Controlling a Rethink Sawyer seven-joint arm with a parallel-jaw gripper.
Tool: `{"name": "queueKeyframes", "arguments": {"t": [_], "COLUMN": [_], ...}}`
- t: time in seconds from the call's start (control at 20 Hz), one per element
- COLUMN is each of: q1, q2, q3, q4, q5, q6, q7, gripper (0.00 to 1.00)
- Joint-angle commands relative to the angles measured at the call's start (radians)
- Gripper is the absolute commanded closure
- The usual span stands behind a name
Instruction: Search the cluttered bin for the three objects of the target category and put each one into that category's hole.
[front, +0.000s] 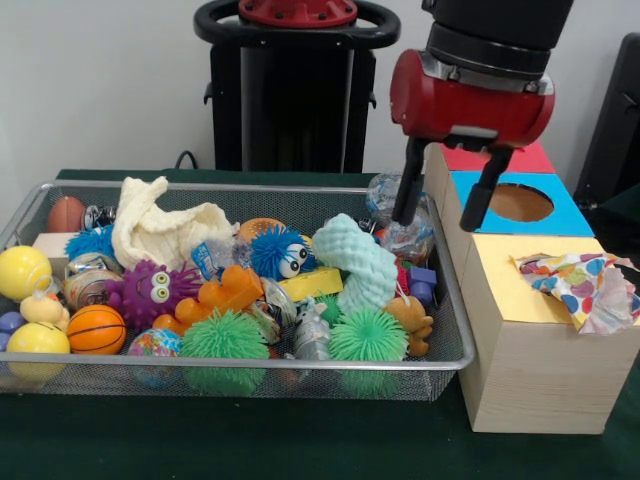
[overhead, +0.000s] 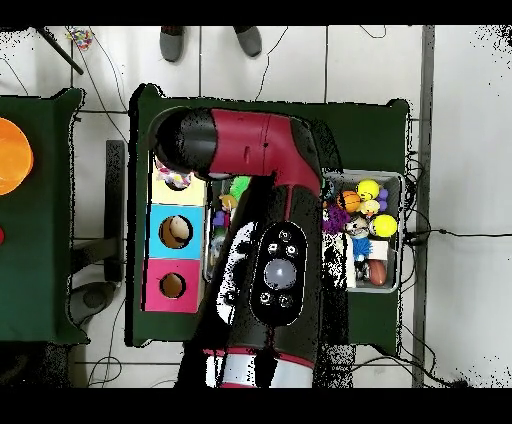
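Note:
My gripper (front: 436, 222) hangs open with nothing between its fingers, over the seam between the wire bin (front: 455, 300) and the wooden box (front: 530, 370). A heart-patterned cloth (front: 585, 283) lies crumpled on the box's yellow panel (front: 500, 285) and drapes over its right edge. A white towel (front: 160, 228) and a teal knitted cloth (front: 362, 262) lie among the toys in the bin. In the overhead view the arm (overhead: 270, 210) hides the gripper and most of the bin (overhead: 400, 230).
The box also has a blue panel (front: 565, 215) with a round hole (front: 521, 202) and a red panel (front: 530, 160). Spiky balls, a basketball (front: 96, 329) and yellow balls fill the bin. Two shoes (overhead: 172, 42) of a person show at the overhead view's top edge.

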Motion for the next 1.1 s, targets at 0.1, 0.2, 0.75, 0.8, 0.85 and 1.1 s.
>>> {"name": "queueKeyframes", "arguments": {"t": [0.1, 0.2, 0.75, 0.8, 0.85, 1.1], "q1": [0.009, 0.026, 0.06, 0.058, 0.058, 0.047], "q2": [0.078, 0.085, 0.107, 0.104, 0.094, 0.073], "q3": [-0.041, -0.056, -0.027, -0.02, -0.019, -0.028], "q4": [-0.073, -0.076, -0.049, -0.041, -0.023, 0.009], "q5": [0.005, 0.007, 0.051, 0.055, 0.057, 0.057], "q6": [0.118, 0.116, 0.081, 0.076, 0.066, 0.05], "q7": [0.323, 0.341, 0.364, 0.361, 0.362, 0.343], "gripper": [0.0, 0.0, 0.0, 0.0, 0.0, 0.0]}}
